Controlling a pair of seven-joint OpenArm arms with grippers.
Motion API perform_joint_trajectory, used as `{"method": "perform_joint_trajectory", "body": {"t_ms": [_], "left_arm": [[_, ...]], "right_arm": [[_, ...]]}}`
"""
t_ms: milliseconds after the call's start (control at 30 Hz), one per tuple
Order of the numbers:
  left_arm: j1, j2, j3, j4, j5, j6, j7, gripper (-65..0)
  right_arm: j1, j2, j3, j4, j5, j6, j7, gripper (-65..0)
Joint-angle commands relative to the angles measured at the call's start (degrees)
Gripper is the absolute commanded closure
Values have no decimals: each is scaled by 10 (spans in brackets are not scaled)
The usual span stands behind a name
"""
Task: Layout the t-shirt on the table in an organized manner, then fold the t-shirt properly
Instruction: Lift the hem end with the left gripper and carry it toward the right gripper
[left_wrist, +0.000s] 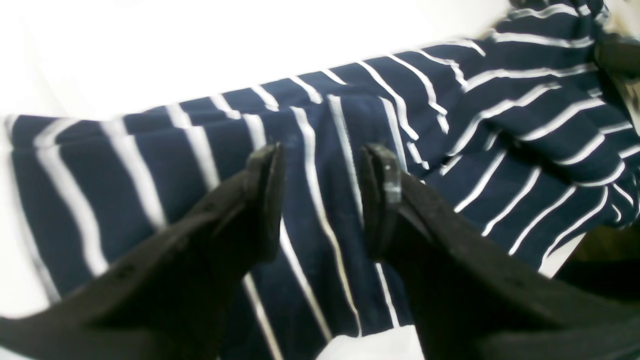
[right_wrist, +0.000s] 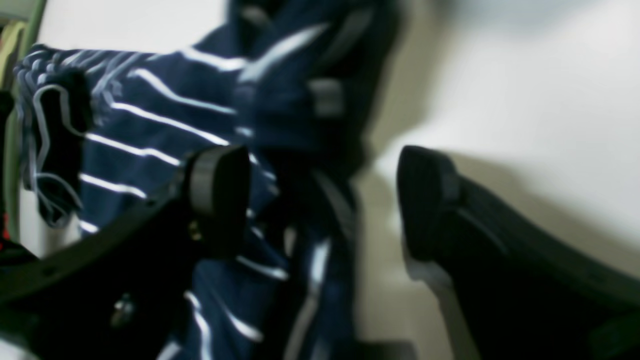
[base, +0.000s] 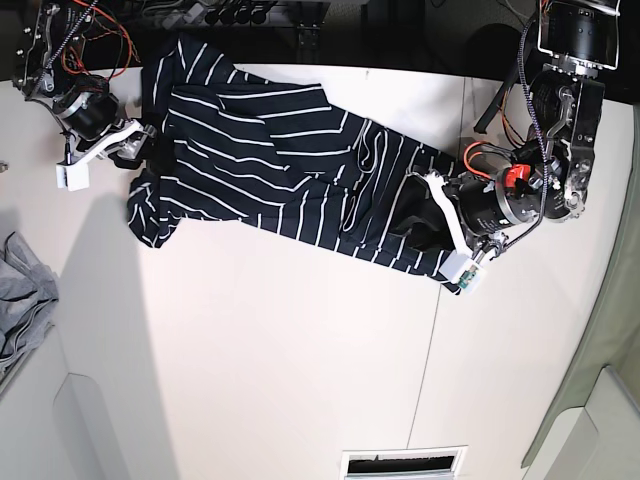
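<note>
Navy white-striped fabric t-shirt (base: 280, 180) sprawls along our white flat table's (base: 300, 380) far edge, left gripper (left_wrist: 322, 195) and right gripper (right_wrist: 320, 200) both parted, empty.

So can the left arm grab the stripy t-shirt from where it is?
Probably yes. The left gripper is open right over the t-shirt, its jaws either side of flat striped cloth, and nothing sits between them. Whether the tips already touch the fabric is hard to tell.
</note>
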Motion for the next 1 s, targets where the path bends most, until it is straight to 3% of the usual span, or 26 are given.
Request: {"method": "perform_joint_trajectory", "body": {"t_ms": [0,300,467,800,867,967], "left_arm": [[-8,-4,-4,9,-10,-3,-10,-271],[-6,-34,-4,9,-9,-3,-11,-271],[-6,-40,-4,9,-10,-3,-12,-271],[-2,-40,-4,9,-13,-3,-10,-271],[1,-40,-4,9,-13,-3,-11,-271],[4,-40,-4,7,-11,-3,-11,-271]], "right_arm": [[11,9,3,10,11,8,11,-448],[27,10,10,42,-6,8,12,-448],[68,10,10,38,-69,-8,27,-448],[185,10,-5,-118,-85,-8,28,-446],[193,10,-16,-135,-84,-7,28,-383],[193,10,-31,-135,-84,-4,23,-138]]}}
